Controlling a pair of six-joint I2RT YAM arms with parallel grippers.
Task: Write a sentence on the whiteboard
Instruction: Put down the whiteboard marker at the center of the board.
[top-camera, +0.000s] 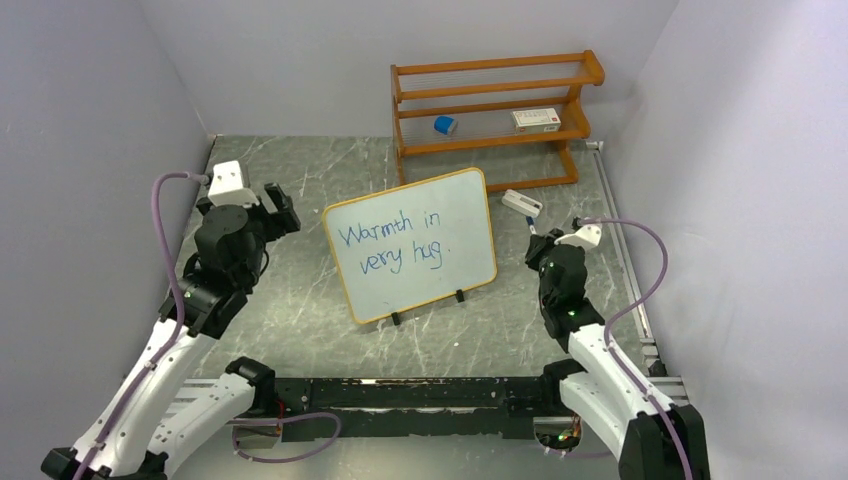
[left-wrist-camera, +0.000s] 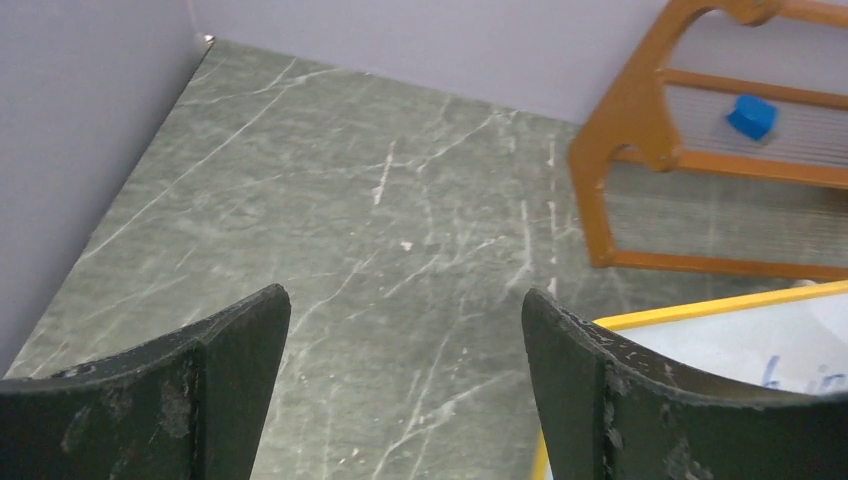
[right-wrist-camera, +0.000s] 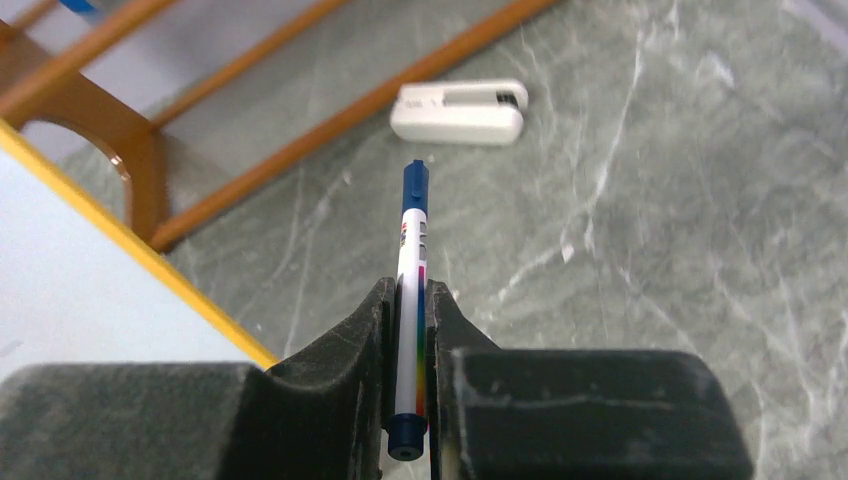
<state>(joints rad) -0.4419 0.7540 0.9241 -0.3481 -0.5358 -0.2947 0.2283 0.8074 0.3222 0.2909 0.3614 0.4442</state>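
**Whiteboard stn: items in view**

1. whiteboard (top-camera: 452, 215): mid-table, propped tilted on two blk feet, orange-tan frame.
2. sentence (top-camera: 390, 240): blue handwriting on the board, 2 lines, reads "Warmth in / very hug."
3. L gripper (left-wrist-camera: 402, 295): left of the board and apart from it, jaws spread wide, nothing btwn them.
4. R gripper (right-wrist-camera: 408, 300): right of the board, clamped on marker (right-wrist-camera: 411, 250). Blue cap end points fwd, out past the fingers.
5. shelf rack (top-camera: 495, 110): orange wood, at rear behind the board. Holds blue block (top-camera: 445, 125) and white box (top-camera: 536, 119).
6. white case (right-wrist-camera: 460, 110): flat on table (top-camera: 300, 310), btwn rack and R gripper.
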